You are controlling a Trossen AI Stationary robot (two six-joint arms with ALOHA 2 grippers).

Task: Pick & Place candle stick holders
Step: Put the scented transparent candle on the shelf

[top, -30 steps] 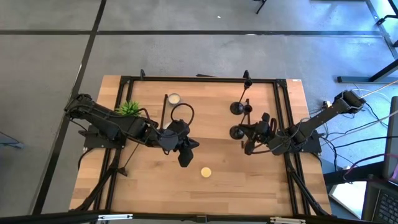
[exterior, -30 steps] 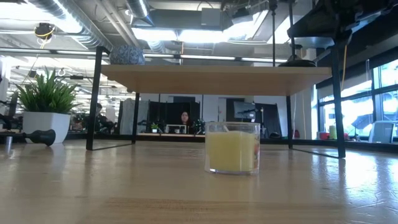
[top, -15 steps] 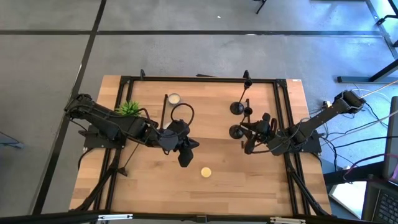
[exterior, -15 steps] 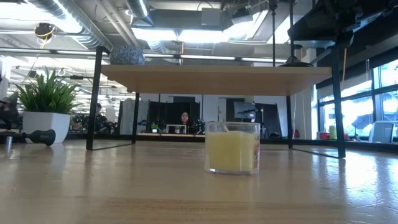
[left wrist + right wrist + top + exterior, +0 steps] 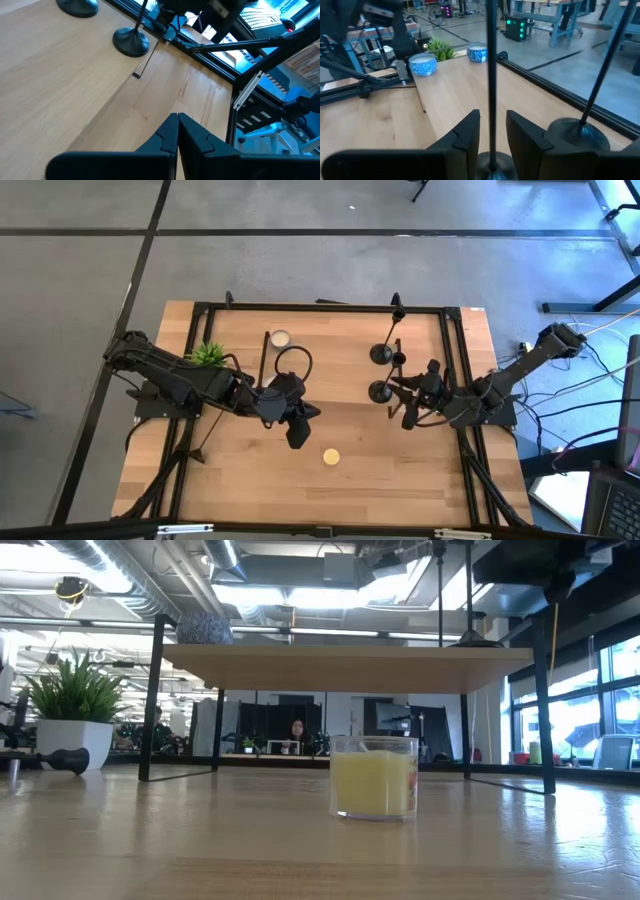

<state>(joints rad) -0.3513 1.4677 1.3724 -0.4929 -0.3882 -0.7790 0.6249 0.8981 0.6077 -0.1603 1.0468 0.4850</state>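
Two slim black candle stick holders stand upright on their round bases on the wooden shelf top [image 5: 340, 668], one nearer [image 5: 381, 391] and one farther back [image 5: 382, 353]. My right gripper [image 5: 398, 398] is open. Its fingers stand on either side of the nearer holder's thin stem [image 5: 490, 60] without touching it. The other holder's base [image 5: 580, 134] shows beside it. My left gripper [image 5: 296, 438] hovers shut and empty over the middle of the table, and its closed fingers [image 5: 177, 131] point toward the two holders [image 5: 131, 41].
A yellow candle in a glass [image 5: 373, 776] stands on the table at the near middle [image 5: 331, 457]. A white candle [image 5: 280, 338], a thin black rod [image 5: 265, 355] and a small green plant [image 5: 208, 353] are at the far left. A black frame [image 5: 320, 307] edges the table.
My right gripper has opened and let go of the nearer candle stick holder's stem. The holder stays upright on its base where it was. My left arm has kept still.
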